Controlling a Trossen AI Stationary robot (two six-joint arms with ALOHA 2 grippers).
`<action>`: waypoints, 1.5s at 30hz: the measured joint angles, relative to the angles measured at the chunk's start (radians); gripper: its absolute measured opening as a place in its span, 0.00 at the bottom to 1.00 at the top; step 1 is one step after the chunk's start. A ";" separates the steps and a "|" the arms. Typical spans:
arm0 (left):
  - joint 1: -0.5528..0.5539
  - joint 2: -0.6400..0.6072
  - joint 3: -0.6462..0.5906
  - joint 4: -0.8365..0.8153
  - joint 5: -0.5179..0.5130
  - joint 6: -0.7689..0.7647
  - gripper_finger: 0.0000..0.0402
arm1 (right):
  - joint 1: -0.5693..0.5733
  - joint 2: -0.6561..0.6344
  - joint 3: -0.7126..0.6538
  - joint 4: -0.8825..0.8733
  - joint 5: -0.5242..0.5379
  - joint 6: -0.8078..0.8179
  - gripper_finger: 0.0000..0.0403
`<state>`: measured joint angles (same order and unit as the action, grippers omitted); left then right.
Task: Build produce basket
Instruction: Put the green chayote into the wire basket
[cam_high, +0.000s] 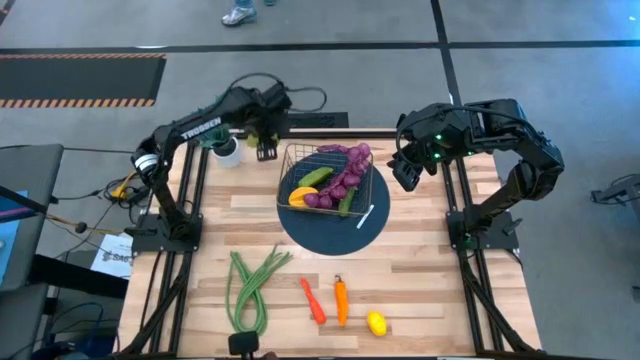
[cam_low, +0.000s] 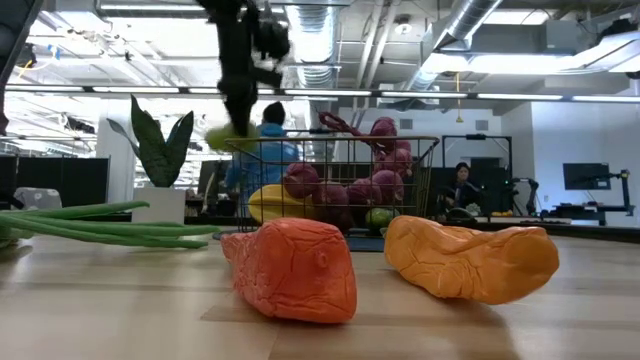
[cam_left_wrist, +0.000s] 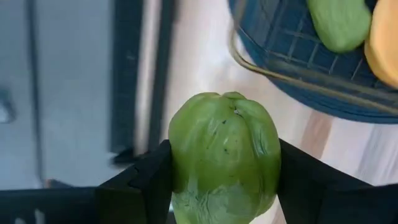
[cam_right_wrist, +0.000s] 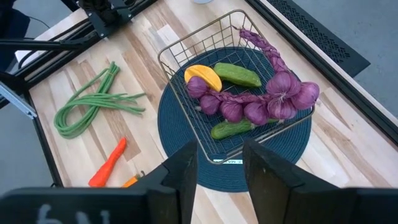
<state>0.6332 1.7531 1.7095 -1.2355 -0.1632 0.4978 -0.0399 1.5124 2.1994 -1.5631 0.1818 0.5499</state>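
Tabletop far edge: left tool (cam_left_wrist: 224, 186) grips green fruit (cam_left_wrist: 225, 155) beside basket (cam_high: 330, 180).

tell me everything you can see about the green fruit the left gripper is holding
The green fruit is a plump, glossy, pear-like toy with lengthwise lobes, a puckered crease at its tip and a few dark specks. It looks like soft plastic or rubber. The left gripper is shut on it, one dark finger pressing each side. It hangs above the table's far left part, just outside the basket, touching nothing else.

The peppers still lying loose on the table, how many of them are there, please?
2: a red pepper and an orange pepper, side by side on the near part of the table, between the green beans and the lemon.
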 joint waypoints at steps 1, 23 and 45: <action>-0.009 0.000 0.056 -0.032 -0.003 -0.008 0.49 | 0.000 0.000 0.000 0.000 0.000 0.000 0.36; -0.428 -0.001 0.215 -0.057 0.179 -0.158 0.49 | 0.000 0.000 0.000 0.000 -0.001 -0.038 0.34; -0.331 0.000 -0.148 0.288 0.118 -0.228 0.49 | 0.000 0.000 0.000 -0.001 -0.012 -0.061 0.35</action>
<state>0.3019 1.7527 1.5612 -0.9480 -0.0453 0.2700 -0.0395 1.5124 2.1994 -1.5637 0.1699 0.4889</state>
